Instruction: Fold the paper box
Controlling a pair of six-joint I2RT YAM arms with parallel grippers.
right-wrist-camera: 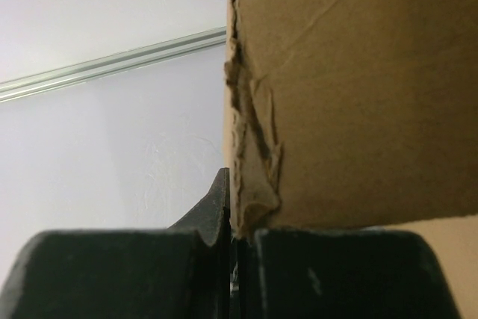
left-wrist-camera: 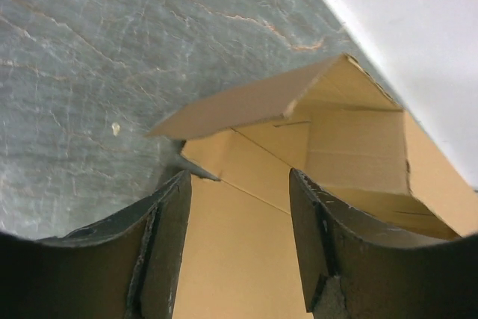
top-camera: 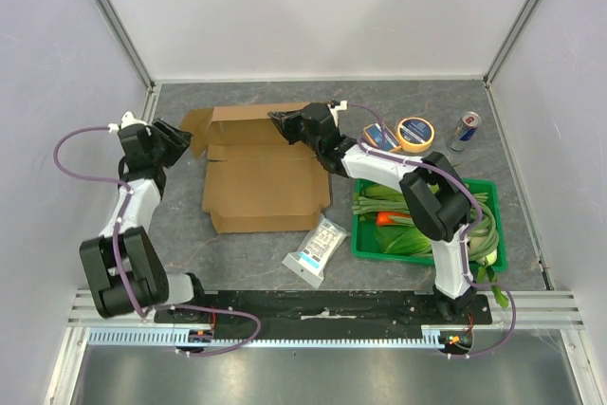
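- Dark, scuffed fingers (left-wrist-camera: 168,229) of the left end effector (left-wrist-camera: 239,184) are seen spread apart in the left wrist view, with nothing gripped between them.
- Just ahead of those fingers, the paper box (top-camera: 266,177) is laid out on the grey, marble-veined bench (top-camera: 171,225). Its left side flap (left-wrist-camera: 246,106) is raised at a slant, and the body of the box lies to that end effector's right.
- Near the middle of the far side of the box, the right end effector (top-camera: 283,120) is shown closed on the edge of the raised rear panel, where the cardboard is crushed and frayed at the pinch.
- The box is judged to run slightly longer from near to far, so the side flap's crease lies along that line, and the left arm is the nearer to it.
- Plain brown corrugated board is shown throughout: matte, stiff, unprinted, scored with fold lines and cut into tabs.
- An inward swing of the side flap about its crease is judged to be what the next move calls for.
- To the right, a green crate (top-camera: 417,257) of vegetables is set apart from the box, and a white-and-blue packet (top-camera: 316,251) is seen just off its near right corner.
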